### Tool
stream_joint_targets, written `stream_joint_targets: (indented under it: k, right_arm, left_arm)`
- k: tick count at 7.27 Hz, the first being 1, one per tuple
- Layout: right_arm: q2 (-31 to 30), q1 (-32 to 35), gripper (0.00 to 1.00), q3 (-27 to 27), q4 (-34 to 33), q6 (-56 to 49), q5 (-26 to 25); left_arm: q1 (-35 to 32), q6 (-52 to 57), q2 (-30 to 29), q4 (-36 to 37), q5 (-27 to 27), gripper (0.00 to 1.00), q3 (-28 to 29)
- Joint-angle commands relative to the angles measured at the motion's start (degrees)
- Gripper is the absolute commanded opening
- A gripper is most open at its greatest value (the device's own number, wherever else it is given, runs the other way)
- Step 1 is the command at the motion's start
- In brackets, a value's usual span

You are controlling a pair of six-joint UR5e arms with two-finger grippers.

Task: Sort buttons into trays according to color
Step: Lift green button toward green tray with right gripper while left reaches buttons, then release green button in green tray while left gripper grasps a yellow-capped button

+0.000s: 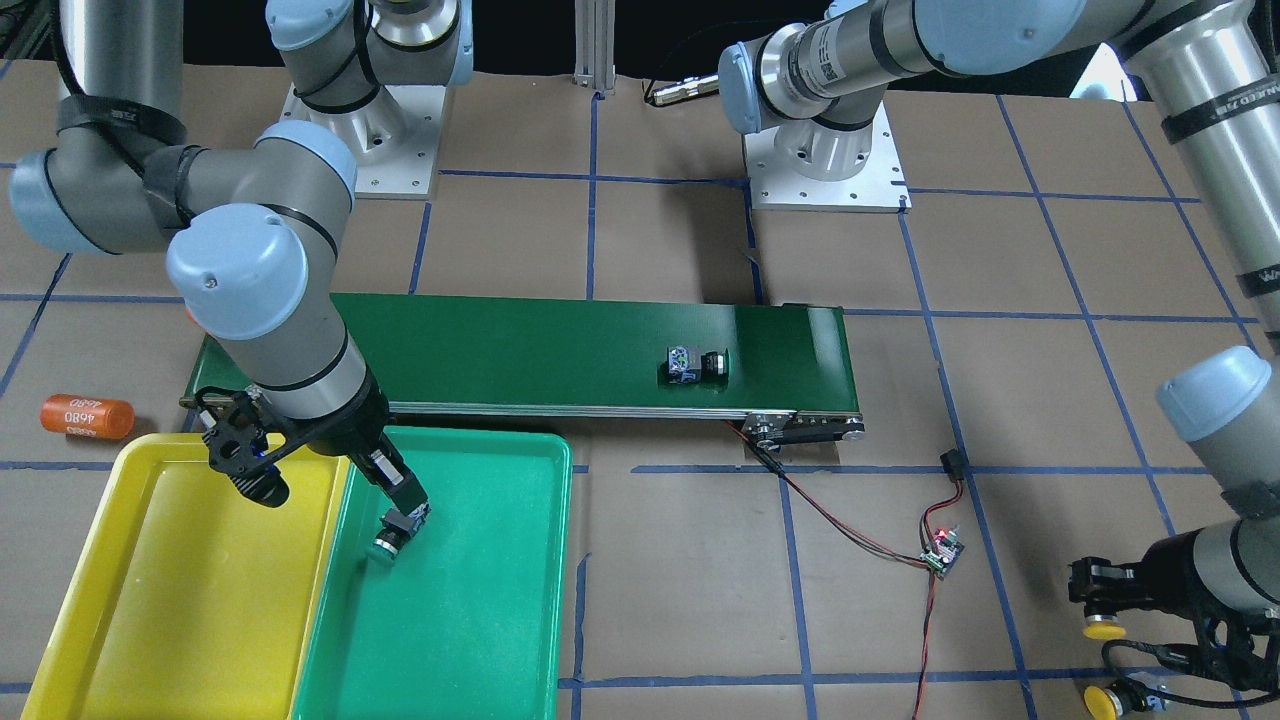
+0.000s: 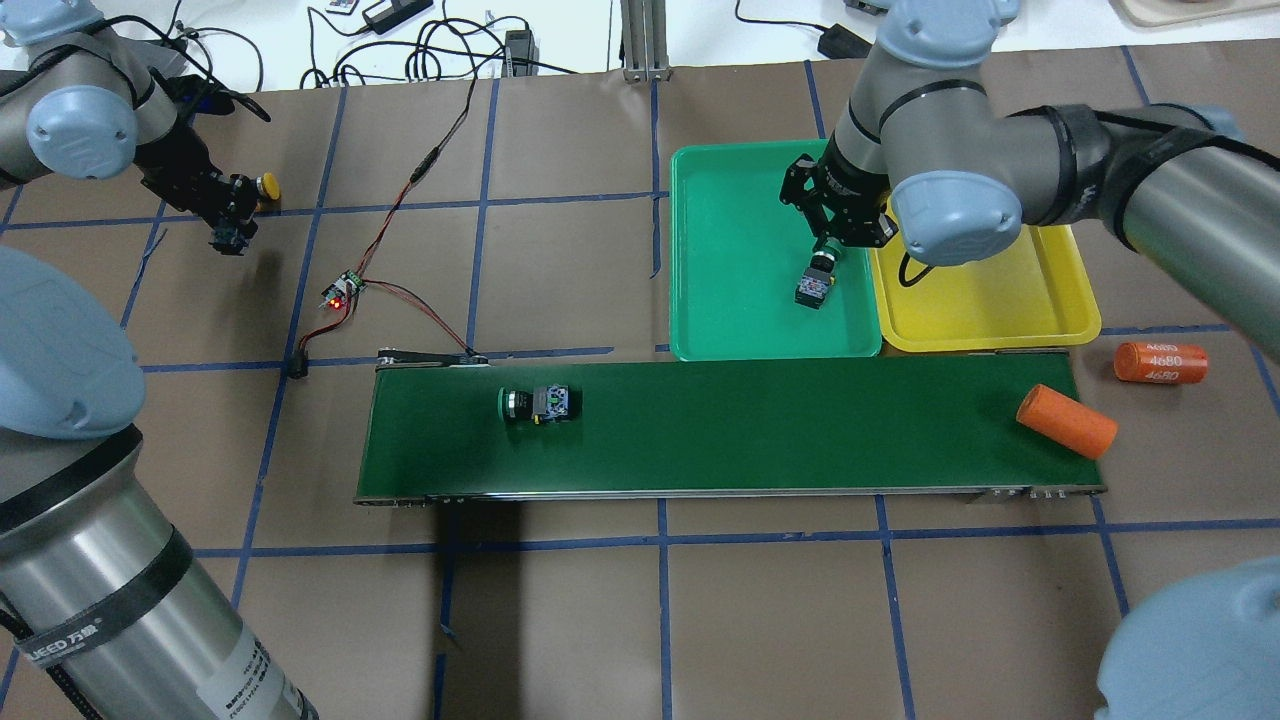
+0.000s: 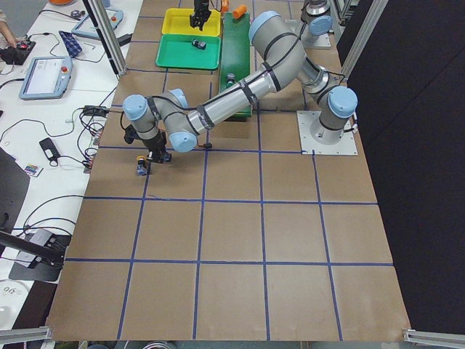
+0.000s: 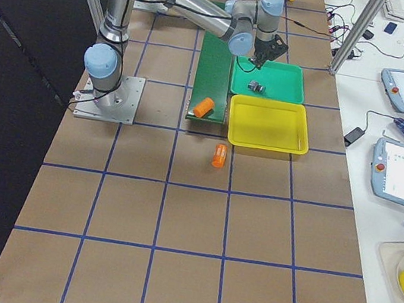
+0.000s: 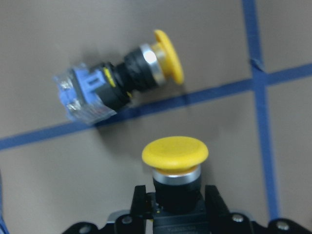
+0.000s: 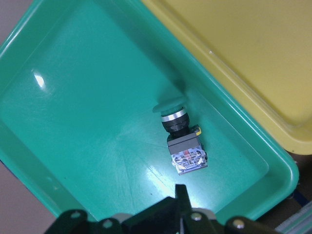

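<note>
**Button Sort Status**

Front view: a green button [image 1: 695, 363] lies on the conveyor belt [image 1: 500, 350].

Overhead: the second green button [image 2: 815, 285] lies in the green tray [image 2: 720, 300], by the edge adjoining the yellow tray [image 2: 1000, 300], under the right gripper [image 2: 828, 245], which is closed.

Left wrist: the left gripper [image 5: 176, 195] clamps a yellow button [image 5: 175, 153]; a second yellow button [image 5: 122, 83] lies on the table [image 5: 48, 195].

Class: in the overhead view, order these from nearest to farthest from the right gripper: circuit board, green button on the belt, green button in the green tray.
From the right gripper:
1. Tray button, in the green tray, right beside it.
2. Belt button, on the conveyor belt, lower left.
3. Circuit board, far left.
</note>
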Motion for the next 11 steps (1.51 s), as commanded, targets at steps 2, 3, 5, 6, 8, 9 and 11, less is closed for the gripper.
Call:
stream_joint_targets:
  k: [2, 3, 5, 6, 8, 9, 11]
  right_arm:
    - [-7.0, -0.3, 1.0, 0.4, 12.5, 0.0, -3.6]
    - [-11.0, -0.2, 1.0, 1.8, 19.8, 0.4, -3.8]
    - [-16.4, 0.1, 1.0, 4.1, 22.1, 1.1, -3.7]
    - [-17.0, 0.5, 1.0, 6.6, 22.4, 1.8, -3.8]
    - [-18.9, -0.6, 1.0, 13.3, 21.9, 4.9, -7.2]
    - [-20.2, -1.0, 1.0, 13.2, 20.8, 6.6, -6.8]
    - [-23.2, -2.1, 1.0, 13.2, 20.3, 6.3, -7.9]
  left_arm:
    - [-7.8, -17.3, 16.4, -1.1, -2.8, 0.0, -20.0]
    - [-11.3, -24.2, 21.3, -0.7, -5.0, 0.0, -26.2]
    - [-16.4, -32.3, 29.1, -0.7, -4.9, 0.0, -35.0]
    - [-19.6, -36.6, 30.5, 1.1, -5.0, 0.0, -37.6]
    - [-24.3, -38.0, 31.3, 1.7, -4.8, 0.0, -40.6]
    - [-24.7, -37.7, 30.5, 1.9, -4.8, 0.37, -41.1]
    - [-24.2, -37.1, 31.2, 2.8, -4.1, 1.0, -39.8]
